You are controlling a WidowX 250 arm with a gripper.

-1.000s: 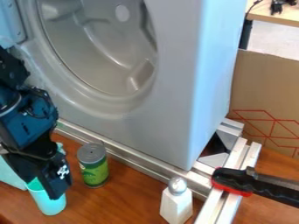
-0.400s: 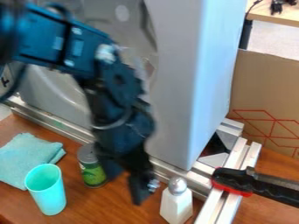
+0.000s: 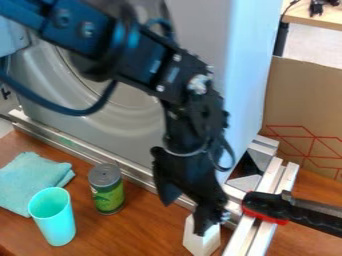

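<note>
Nearest is the white bottle [image 3: 201,244], standing up on the brown desk [image 3: 133,235], with its top hidden by the black hand [image 3: 184,219]. From the hand, the bottle is at about 5 o'clock, very close in this view, but I cannot tell if they touch. The hand looks open, with its two fingers apart, and I see no thing held in it. My guess is that this is the lining-up step, with the hand by the bottle's top. A good next move calls for a slow, straight push, with one finger on each side, so the bottle does not tip or bump the metal bars [image 3: 130,172] close by. The green cup [image 3: 55,225] stands well off at 9 o'clock from the hand, with its open end up. At 3 o'clock, a black and red tool [image 3: 267,204] lies over the bars. The can [image 3: 109,192] stands at 10 o'clock, and the folded cloth [image 3: 27,182] lies past it, also near 10. Farther back, the big grey box [image 3: 247,60] is at 12 o'clock, and brown card [image 3: 304,100] stands between 1 and 2.
</note>
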